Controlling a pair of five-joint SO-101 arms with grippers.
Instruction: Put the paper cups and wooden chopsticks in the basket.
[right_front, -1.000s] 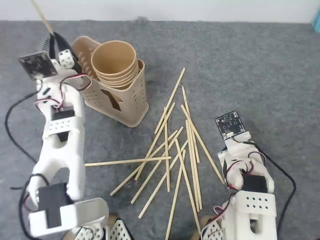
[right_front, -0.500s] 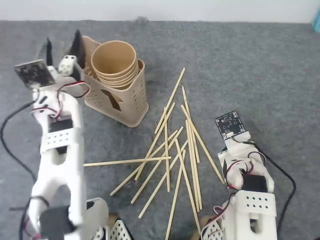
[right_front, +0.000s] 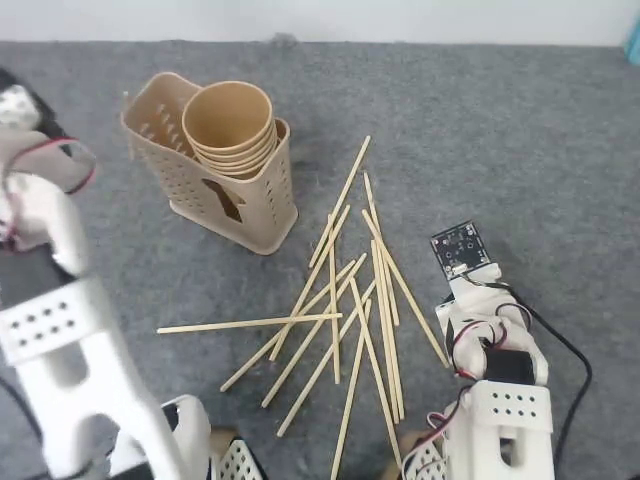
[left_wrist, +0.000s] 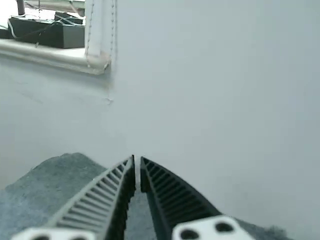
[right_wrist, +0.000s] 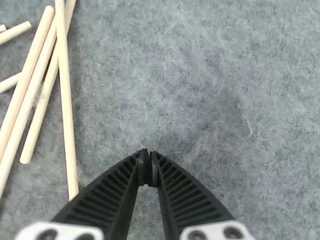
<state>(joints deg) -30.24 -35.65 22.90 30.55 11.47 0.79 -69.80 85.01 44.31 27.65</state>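
**Fingers closed on both arms, chopsticks loose on the mat**

Fingers (left_wrist: 100, 207) of the left gripper (left_wrist: 137, 161) sit closed with only a hairline slit between them and nothing held. We see them pointed toward a pale wall (left_wrist: 225, 75), above the edge of the grey mat (right_front: 500, 130). In the high view the left arm (right_front: 55, 320) stands at the table's left edge. Just to its right the basket (right_front: 255, 215), a beige plastic caddy with perforated walls, stands upright on the mat. We see a nested stack of tan paper cups (right_front: 228, 120) standing mouth-up in its right-hand compartment. Further right, the wooden chopsticks (right_front: 333, 290) lie scattered and crossing one another on the mat. They are pale, thin and straight, and lie apart from the basket. At far right, the right gripper (right_wrist: 149, 152) is pressed together on nothing, its tips low over bare mat, with a few chopsticks just beside it.
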